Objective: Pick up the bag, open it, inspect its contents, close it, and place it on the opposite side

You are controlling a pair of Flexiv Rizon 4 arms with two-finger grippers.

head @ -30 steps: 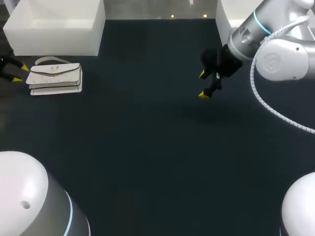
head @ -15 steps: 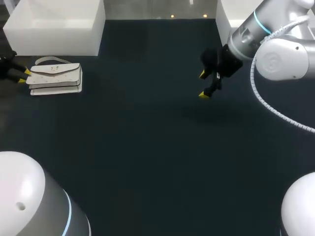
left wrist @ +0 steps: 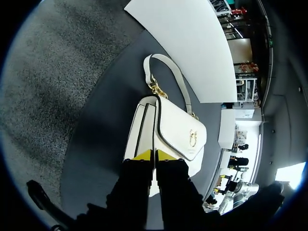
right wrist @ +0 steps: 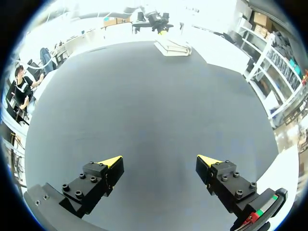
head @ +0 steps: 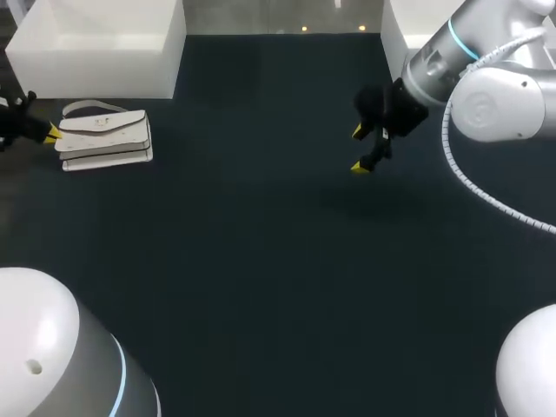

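A white handbag (head: 104, 137) with a curved handle and gold clasp lies flat at the table's far left. In the left wrist view the handbag (left wrist: 173, 130) is right ahead of my left gripper (left wrist: 155, 154). The yellow tips are pressed nearly together on the bag's near end, pinching its edge. From above, my left gripper (head: 54, 133) sits at the bag's left end. My right gripper (head: 358, 149) hangs open over the table's far right, nothing between its fingers. In its wrist view my right gripper (right wrist: 160, 162) faces bare tabletop, with the bag (right wrist: 172, 47) far ahead.
A white box (head: 104, 43) stands just behind the bag at the back left. Another white box (head: 404, 26) is at the back right, behind my right arm. The dark tabletop (head: 261, 261) stretches between the two arms.
My left gripper has narrowed from well apart to nearly together while advancing to the right at the bag's end. The bag has slid a little to the right. The right arm has stayed still.
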